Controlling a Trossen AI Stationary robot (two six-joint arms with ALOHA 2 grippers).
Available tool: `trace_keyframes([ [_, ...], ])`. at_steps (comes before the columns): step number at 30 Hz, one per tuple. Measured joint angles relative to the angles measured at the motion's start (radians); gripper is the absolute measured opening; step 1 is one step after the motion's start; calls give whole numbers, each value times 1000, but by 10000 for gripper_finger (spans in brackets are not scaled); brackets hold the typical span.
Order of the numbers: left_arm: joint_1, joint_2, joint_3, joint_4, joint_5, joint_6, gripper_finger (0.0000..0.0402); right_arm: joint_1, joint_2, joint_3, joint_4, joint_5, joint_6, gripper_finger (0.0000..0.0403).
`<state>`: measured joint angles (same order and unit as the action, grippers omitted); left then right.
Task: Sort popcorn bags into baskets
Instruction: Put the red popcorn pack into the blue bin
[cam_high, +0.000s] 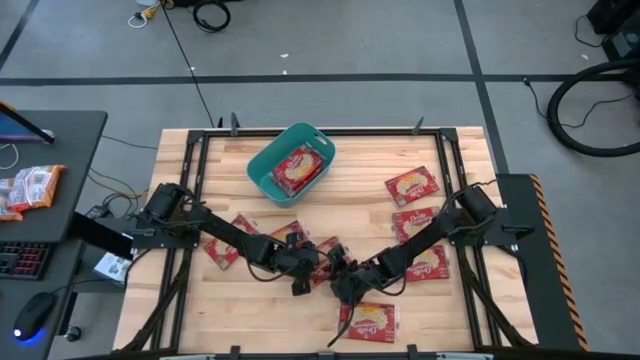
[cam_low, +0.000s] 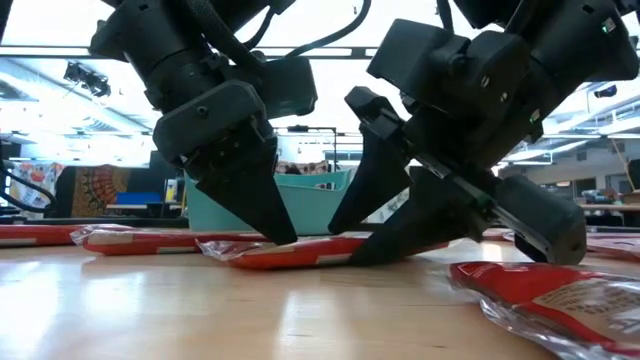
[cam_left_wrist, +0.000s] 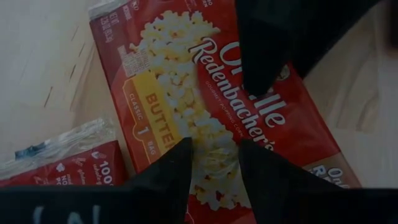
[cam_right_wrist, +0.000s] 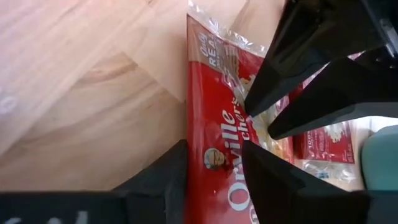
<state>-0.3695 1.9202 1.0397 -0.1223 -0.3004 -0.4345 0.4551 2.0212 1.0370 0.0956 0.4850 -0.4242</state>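
A red popcorn bag (cam_high: 325, 248) lies flat on the wood near the table's middle, and both grippers stand over it. My left gripper (cam_high: 305, 268) (cam_left_wrist: 214, 158) points down at its face, fingers a little apart. My right gripper (cam_high: 342, 278) (cam_right_wrist: 214, 163) comes in from the right, open, at the bag's long edge. The low view shows both grippers' tips down at this bag (cam_low: 300, 252). The teal basket (cam_high: 262, 170) stands toward the far edge with a red bag (cam_high: 298, 166) inside. Several more bags lie flat around, such as one (cam_high: 412, 185) on the right. My left gripper has both fingertips (cam_left_wrist: 180, 168) on the bag's printed face near the popcorn picture (cam_left_wrist: 205, 134), coming from above and pointing down, slightly apart. The bag lies flat on the table beneath them. My right gripper straddles the bag's long edge (cam_right_wrist: 189, 134), slanting down from the table's right. One fingertip (cam_right_wrist: 261, 168) sits on the red face and the other (cam_right_wrist: 171, 171) is beside the edge, over the wood. The bag stays on the table.
Loose bags lie at left (cam_high: 222, 248), right (cam_high: 428, 262) and near the near edge (cam_high: 370, 318). A side desk at left holds an orange-white snack packet (cam_high: 30, 188), a keyboard and a mouse. Bare wood shows around the table's middle (cam_high: 350, 190).
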Motion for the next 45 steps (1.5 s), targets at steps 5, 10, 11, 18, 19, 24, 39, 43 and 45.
trace_keyframes([
  [5,0,0,0,1,5,2,141,-11,0,-2,-9,-25,6,84],
  [10,-27,-55,-6,-26,-5,59,141,-6,-11,-4,-30,-4,1,17],
  [11,-36,-79,-6,-35,-17,70,141,-6,-21,-6,-48,11,-2,18],
  [18,-88,-226,-4,-149,-194,93,141,-15,-125,-8,-184,107,2,19],
  [19,-95,-238,-4,-163,-226,93,141,-17,-140,-9,-204,120,1,17],
  [24,-131,-259,-2,-208,-307,95,141,-41,-207,-8,-230,187,-50,16],
  [39,-139,-342,-229,22,-272,88,141,-249,-315,-6,-207,267,-285,16],
  [43,-151,-415,-272,21,-286,80,141,-321,-315,-5,-85,241,-439,16],
  [45,-156,-456,-297,26,-302,79,141,-366,-314,-5,-32,191,-500,16],
])
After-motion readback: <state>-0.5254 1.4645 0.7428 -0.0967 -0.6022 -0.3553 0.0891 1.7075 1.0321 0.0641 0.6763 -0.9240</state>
